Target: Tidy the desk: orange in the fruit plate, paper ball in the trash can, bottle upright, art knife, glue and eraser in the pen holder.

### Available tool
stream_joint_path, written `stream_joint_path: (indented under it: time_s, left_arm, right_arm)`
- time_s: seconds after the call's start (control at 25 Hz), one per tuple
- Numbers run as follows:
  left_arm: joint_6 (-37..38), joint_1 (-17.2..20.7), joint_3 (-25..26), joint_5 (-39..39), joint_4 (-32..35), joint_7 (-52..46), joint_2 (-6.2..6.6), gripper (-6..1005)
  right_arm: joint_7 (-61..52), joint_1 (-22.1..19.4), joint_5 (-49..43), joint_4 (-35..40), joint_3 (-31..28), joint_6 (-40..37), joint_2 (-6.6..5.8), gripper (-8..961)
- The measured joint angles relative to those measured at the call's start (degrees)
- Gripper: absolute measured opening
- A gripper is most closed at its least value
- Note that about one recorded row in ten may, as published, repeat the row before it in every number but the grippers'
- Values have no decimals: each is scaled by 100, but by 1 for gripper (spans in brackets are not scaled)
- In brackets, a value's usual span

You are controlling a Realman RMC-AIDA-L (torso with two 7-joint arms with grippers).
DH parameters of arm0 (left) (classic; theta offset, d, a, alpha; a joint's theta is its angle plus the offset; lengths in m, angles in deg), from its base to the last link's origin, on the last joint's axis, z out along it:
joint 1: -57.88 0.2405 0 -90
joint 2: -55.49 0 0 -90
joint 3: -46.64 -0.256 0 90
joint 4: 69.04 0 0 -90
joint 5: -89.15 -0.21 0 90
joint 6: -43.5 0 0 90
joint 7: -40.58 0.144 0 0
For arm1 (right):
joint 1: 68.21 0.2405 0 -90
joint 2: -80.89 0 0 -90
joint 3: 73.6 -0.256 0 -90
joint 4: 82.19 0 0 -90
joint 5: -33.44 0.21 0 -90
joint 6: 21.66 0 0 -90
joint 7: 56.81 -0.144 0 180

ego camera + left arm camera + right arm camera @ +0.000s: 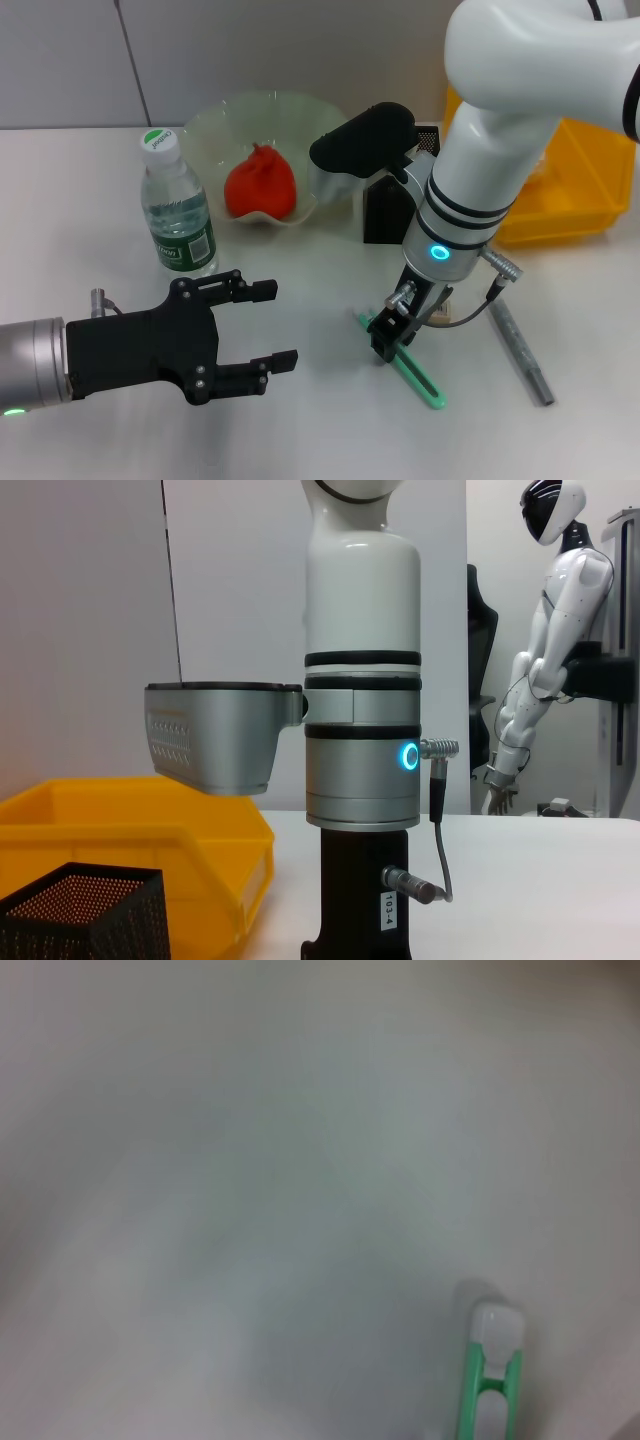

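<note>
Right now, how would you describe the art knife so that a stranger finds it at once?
Start at the yellow bin on the right of the white table. Below it, the right gripper stands over the art knife. It is slim and green; the stick beside it is grey.

Fingertips of the right gripper (388, 338) are masked by its own body, so contact with the green art knife (412, 368) cannot be judged. In the right wrist view the knife (490, 1370) is cut by the frame edge, only one end shown. Pen holder (388, 212) is largely covered by the right arm. Yellow bin (575, 190) is cropped by the frame and partly blocked.
</note>
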Motion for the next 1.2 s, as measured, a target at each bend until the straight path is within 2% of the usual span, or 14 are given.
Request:
stream_joint_path:
  time_s: [0.96, 1.2]
  left_arm:
    - [-10, -13, 0, 0, 0, -1, -9, 753]
    - [-9, -20, 0, 0, 0, -1, -9, 753]
  right_arm:
    - [109, -38, 83, -32, 76, -27, 0, 231]
    - [176, -38, 86, -5, 76, -44, 0, 168]
